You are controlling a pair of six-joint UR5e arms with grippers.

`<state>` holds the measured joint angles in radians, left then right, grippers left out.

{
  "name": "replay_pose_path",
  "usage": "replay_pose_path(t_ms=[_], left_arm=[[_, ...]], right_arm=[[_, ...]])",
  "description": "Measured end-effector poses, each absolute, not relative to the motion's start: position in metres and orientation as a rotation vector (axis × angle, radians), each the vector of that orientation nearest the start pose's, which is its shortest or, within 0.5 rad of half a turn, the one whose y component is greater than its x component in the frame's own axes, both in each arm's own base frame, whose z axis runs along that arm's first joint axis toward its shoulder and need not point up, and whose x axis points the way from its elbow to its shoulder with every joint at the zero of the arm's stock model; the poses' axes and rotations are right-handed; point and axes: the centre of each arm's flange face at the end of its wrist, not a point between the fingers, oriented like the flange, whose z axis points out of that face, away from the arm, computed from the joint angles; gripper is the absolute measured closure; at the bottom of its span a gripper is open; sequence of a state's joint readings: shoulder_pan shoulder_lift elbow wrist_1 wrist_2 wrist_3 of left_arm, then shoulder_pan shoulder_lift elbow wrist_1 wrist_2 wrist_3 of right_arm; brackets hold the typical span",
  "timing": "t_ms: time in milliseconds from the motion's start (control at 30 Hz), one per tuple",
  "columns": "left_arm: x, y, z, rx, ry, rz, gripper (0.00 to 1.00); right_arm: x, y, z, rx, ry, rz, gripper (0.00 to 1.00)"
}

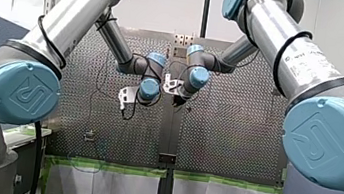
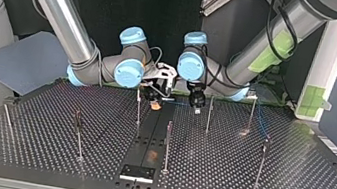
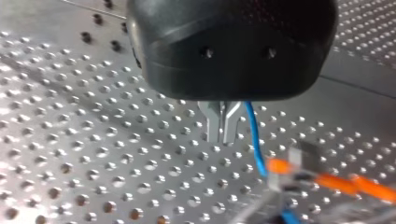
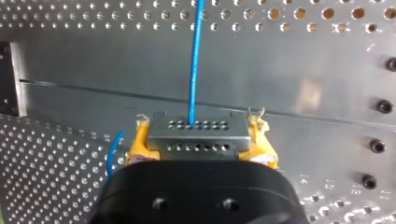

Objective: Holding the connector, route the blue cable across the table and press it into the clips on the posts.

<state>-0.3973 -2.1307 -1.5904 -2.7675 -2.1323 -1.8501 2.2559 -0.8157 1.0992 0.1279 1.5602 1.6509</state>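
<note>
Right gripper: closed on the connector, its yellow pads clamping the two short ends of the metal block. That leaves the row of holes and the cable exit uncovered. The blue cable leaves the connector's top face and runs straight ahead from the fingers, with no slack visible in the right wrist view. My guess is that the end grip keeps the wire from kinking at the exit. Left gripper: metal fingers drawn almost together, only a thin slit between them and nothing visibly in it. The cable passes just beside these fingers, not between them, then drops toward the other gripper's blurred orange pads close by. It looks placed as a guide or pusher against the wire, not as a holder. In the top view both grippers hang low over the far middle of the perforated table, near each other, with a short faint blue run between them. The posts stand upright across the table, one just beside each gripper and the rest nearer the camera. The clips are too small to make out, but the blue cable appears to run to the posts at the right of the top view. Judgement: routing is at an early stage.
</note>
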Motion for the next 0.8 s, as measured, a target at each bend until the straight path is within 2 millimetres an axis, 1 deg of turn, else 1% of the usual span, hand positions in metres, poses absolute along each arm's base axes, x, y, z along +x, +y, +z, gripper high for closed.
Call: replay_pose_path(t_ms=[67,167,300,500,700,800], left_arm=[[0.536,-0.312,0.2,-0.302,1.71,0.003,1.0],[0.533,-0.311,0.209,-0.305,1.703,0.003,1.0],[0.527,-0.311,0.217,-0.303,1.699,-0.002,1.0],[0.518,-0.309,0.24,-0.305,1.675,-0.015,1.0],[0.511,-0.31,0.264,-0.297,1.649,-0.03,1.0],[0.508,-0.312,0.274,-0.29,1.637,-0.041,1.0]], right_arm=[[0.558,-0.472,0.236,-2.704,1.406,-1.854,1.0],[0.558,-0.471,0.249,-2.686,1.398,-1.883,1.0],[0.554,-0.469,0.275,-2.641,1.4,-1.932,1.0],[0.545,-0.462,0.318,-2.583,1.416,-1.996,1.0],[0.537,-0.452,0.352,-2.546,1.426,-2.03,1.0],[0.534,-0.449,0.364,-2.526,1.433,-2.046,1.0]])
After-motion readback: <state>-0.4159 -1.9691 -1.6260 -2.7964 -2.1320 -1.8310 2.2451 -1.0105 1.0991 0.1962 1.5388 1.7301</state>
